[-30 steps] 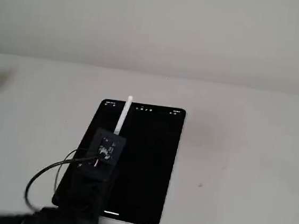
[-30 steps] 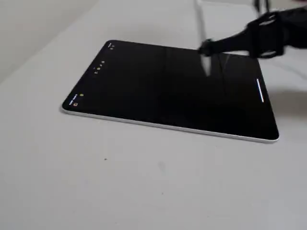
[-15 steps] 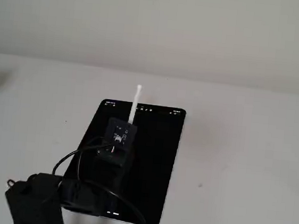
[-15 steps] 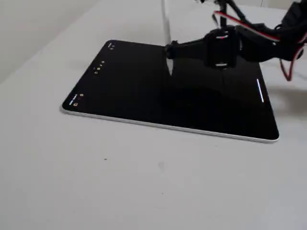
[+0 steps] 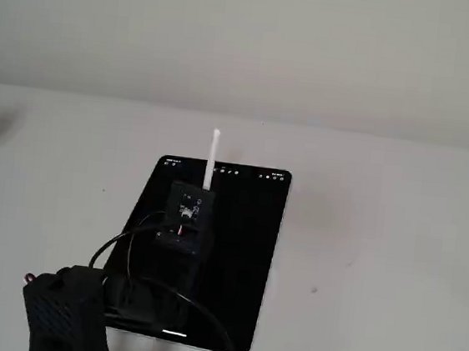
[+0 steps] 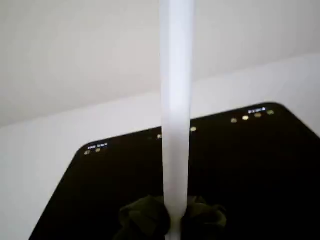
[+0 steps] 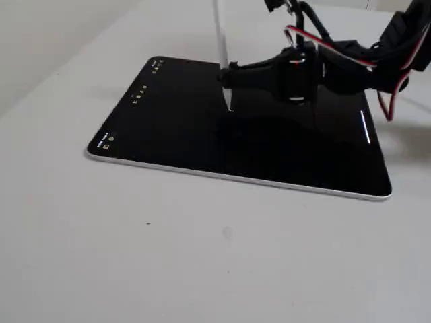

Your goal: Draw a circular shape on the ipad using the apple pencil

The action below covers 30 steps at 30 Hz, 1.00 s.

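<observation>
One claw grips the apple pencil upright, tip down over the ipad.

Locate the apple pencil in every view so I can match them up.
A fixed view: apple pencil upright at centre, rising from the tool past the ipad's far edge.
Wrist view: tall white bar down the middle.
A fixed view: top centre, tip near the screen.
Shared landmark: the ipad's icon row.

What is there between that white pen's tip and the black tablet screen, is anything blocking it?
Nothing visible. The claw holds the pen upright over the tablet, and the screen under the tip is bare but for a short white mark. Whether the tip is touching the glass cannot be told.
</observation>
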Motion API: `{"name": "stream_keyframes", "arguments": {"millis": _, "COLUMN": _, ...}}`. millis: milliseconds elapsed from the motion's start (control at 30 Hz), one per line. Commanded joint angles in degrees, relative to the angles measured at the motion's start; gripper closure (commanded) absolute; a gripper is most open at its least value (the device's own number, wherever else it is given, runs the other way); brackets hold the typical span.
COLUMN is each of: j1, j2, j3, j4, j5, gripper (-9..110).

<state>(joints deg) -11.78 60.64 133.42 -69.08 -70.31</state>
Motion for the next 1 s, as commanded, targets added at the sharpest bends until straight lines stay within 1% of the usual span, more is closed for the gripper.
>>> {"name": "stream_keyframes", "arguments": {"millis": 0, "j1": -0.4, "j2": -0.2, "j3": -2.5, "j4": -2.1, "j5": -1.6, "gripper": 102}}
{"name": "stream_keyframes", "arguments": {"millis": 633, "j1": -7.3, "j2": 0.9, "j3": 6.0, "j4": -8.5, "j5": -4.0, "gripper": 102}}
{"name": "stream_keyframes", "arguments": {"millis": 967, "j1": -4.4, "j2": 2.8, "j3": 11.8, "j4": -11.9, "j5": -5.5, "gripper": 102}}
